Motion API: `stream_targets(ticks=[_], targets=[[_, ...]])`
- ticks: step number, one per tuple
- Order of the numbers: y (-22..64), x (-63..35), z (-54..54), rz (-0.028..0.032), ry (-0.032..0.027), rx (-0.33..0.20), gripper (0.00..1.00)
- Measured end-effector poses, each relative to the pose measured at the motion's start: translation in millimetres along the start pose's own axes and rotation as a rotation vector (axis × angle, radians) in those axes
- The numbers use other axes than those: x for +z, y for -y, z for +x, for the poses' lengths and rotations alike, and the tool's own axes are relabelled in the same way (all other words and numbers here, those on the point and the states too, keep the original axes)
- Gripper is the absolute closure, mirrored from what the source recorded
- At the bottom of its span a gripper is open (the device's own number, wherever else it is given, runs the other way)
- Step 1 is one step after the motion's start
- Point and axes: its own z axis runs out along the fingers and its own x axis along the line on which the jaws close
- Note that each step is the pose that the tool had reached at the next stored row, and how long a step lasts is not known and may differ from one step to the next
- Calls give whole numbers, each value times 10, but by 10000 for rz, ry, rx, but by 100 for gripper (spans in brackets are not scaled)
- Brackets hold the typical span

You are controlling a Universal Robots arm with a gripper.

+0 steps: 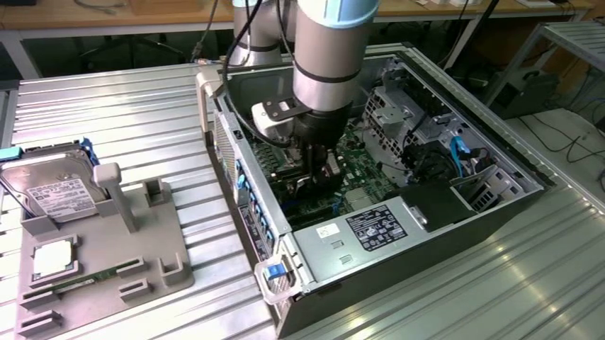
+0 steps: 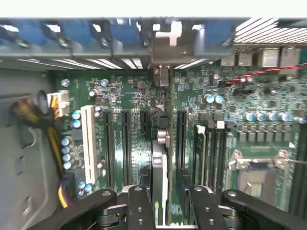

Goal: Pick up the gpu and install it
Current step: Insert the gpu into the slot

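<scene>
Though partly hidden, gpu [image 2: 159,158] inside case [image 1: 492,152].

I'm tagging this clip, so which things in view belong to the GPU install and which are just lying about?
In the job:
gpu, edge-on between the gripper fingers
motherboard slots
computer case

Lying about:
hard drive
grey fixture tray
memory stick

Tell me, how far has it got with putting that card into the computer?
The pickup looks done: the hand is inside the open computer case, shut on the gpu, which stands edge-on over the motherboard and its slots. Whether the card is fully seated can't be told; the hand has not released it.
</scene>
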Motion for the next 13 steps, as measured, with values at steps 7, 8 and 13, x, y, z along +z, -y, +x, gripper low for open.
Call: stream_targets(ticks=[7, 8, 13], targets=[[36, -329, -7, 19, 0, 0, 64], [40, -362, -7, 25, -1, 0, 64], [41, -371, -7, 30, 2, 0, 79]])
